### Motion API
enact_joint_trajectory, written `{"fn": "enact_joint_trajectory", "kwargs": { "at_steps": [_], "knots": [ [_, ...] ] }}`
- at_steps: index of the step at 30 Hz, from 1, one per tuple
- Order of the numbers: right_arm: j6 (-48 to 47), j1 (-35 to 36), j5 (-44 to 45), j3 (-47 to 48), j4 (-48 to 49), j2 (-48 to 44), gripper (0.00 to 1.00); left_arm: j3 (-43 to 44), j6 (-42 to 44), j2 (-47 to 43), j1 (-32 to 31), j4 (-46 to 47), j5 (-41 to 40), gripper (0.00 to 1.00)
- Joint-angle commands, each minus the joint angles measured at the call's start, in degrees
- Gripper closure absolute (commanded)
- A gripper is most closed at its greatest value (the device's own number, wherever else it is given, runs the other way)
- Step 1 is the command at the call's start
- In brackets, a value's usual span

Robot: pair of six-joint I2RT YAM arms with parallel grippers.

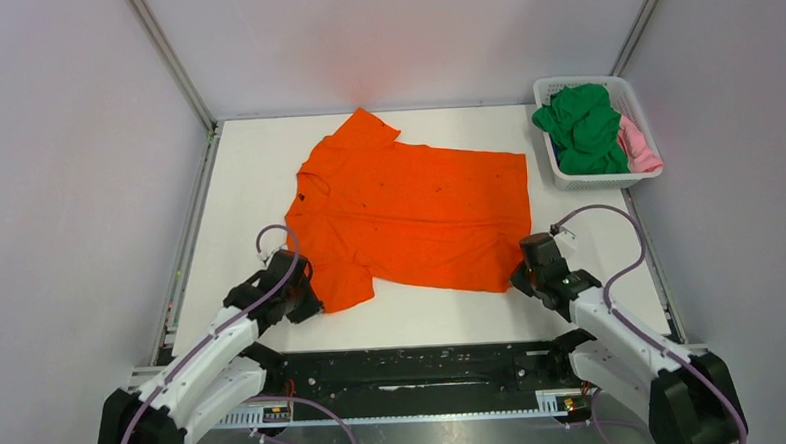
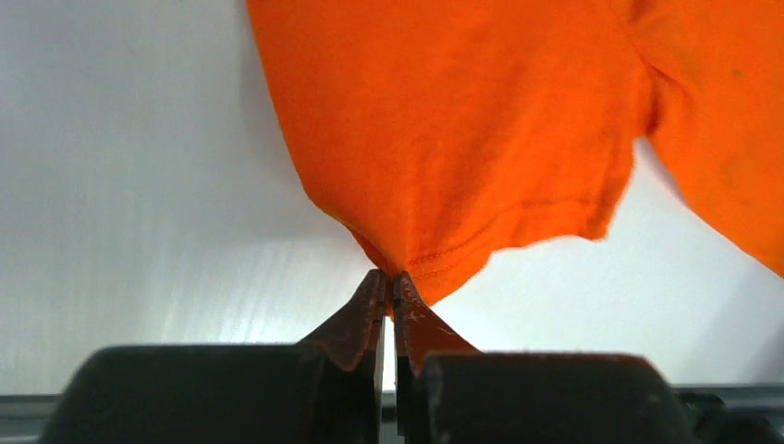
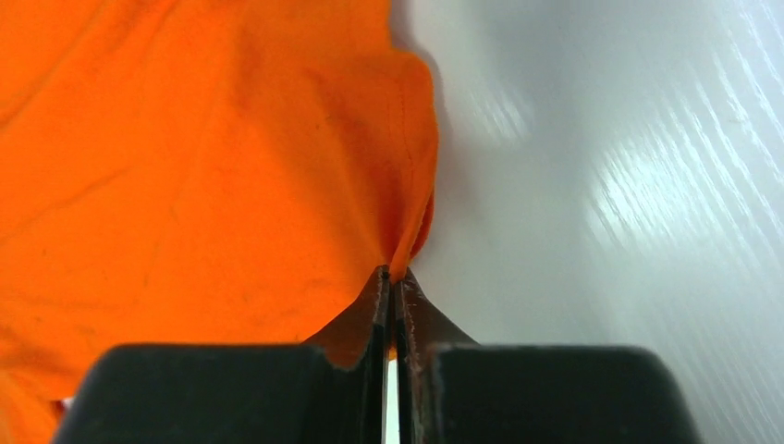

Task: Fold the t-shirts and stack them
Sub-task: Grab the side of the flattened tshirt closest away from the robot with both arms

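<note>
T-shirt (image 1: 414,216), one, orange, pinched by two tools, left tool (image 2: 388,280) and right tool (image 3: 393,274).

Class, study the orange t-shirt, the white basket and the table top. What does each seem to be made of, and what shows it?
The orange t-shirt: soft matt knit cloth, probably cotton; it wrinkles and has a stitched hem.
The white basket: likely moulded plastic, with open lattice walls.
The table top: smooth, hard white board, perhaps laminate; slightly glossy, it reflects light.
</note>
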Motion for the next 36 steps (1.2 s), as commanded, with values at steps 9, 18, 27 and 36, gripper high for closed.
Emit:
{"fn": "enact_joint_trajectory", "kwargs": {
  "at_steps": [9,18,27,36],
  "knots": [
    [1.94,-0.07,-8.99,-3.26,-22.86,-22.56,1.0,0.3,-15.06,-25.29,-6.88,-21.87,4.07,1.0],
    [0.02,-0.07,-10.76,-1.87,-21.23,-21.95,1.0,-0.01,-12.52,-24.09,-6.87,-9.94,9.35,1.0],
    [-2.22,-0.15,-8.3,3.12,-20.06,-19.17,1.0,9.23,-8.45,-9.27,-6.83,1.42,2.53,1.0],
    [-6.43,-2.52,-3.78,9.65,-19.02,-12.68,0.99,19.59,-2.37,4.2,-2.17,5.71,-3.02,1.0]
  ]
}}
